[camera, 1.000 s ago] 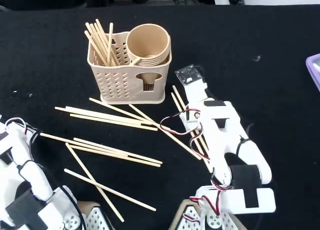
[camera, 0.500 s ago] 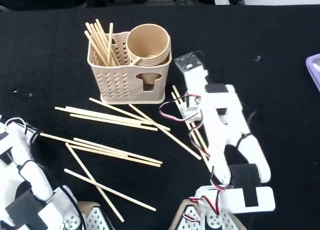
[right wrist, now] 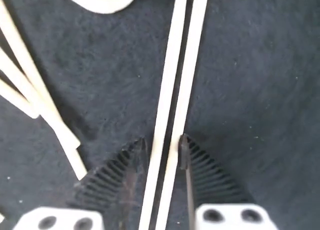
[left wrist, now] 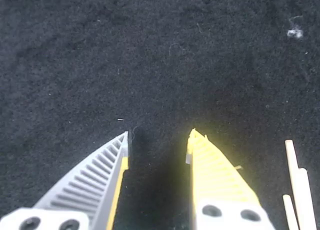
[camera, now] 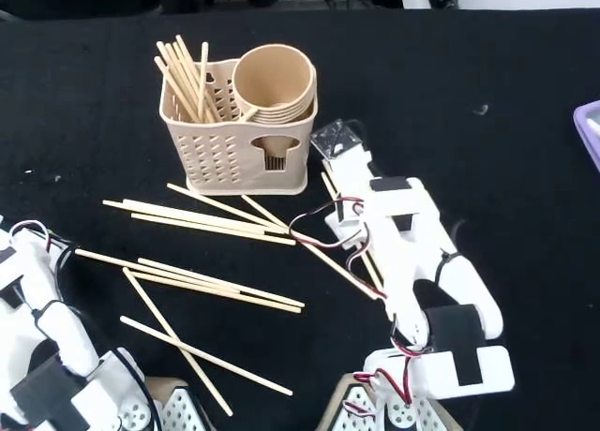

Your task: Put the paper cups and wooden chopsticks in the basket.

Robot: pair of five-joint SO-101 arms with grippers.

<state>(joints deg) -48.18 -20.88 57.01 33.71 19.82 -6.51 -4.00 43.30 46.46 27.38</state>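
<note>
Beige perforated plastic basket (camera: 234,136) stands upright on the black cloth-covered table (camera: 487,66)

Stack of tan paper cups (camera: 274,80) is seen nested in one compartment of the basket. No paper cup is seen lying on the cloth, so the cup part is judged done

Bundle of pale wooden chopsticks (camera: 183,70) is stood on end in the other compartment, leaning outward

Loose wooden chopsticks (camera: 202,220) lie scattered in front of the basket, some crossed, in several groups. This part is judged well short of finished, with more sticks on the cloth than in the basket

Right gripper (camera: 337,142) is placed low, just beside the basket's near corner. From its wrist, a pair of chopsticks (right wrist: 172,100) is seen running between the jaws, which are part open around it. The pair appears not yet gripped, with its far ends close to the basket's foot

Left gripper (left wrist: 157,135) is held over bare cloth, jaws moderately apart, nothing between them. A few stick ends (left wrist: 295,175) are noted nearby
</note>
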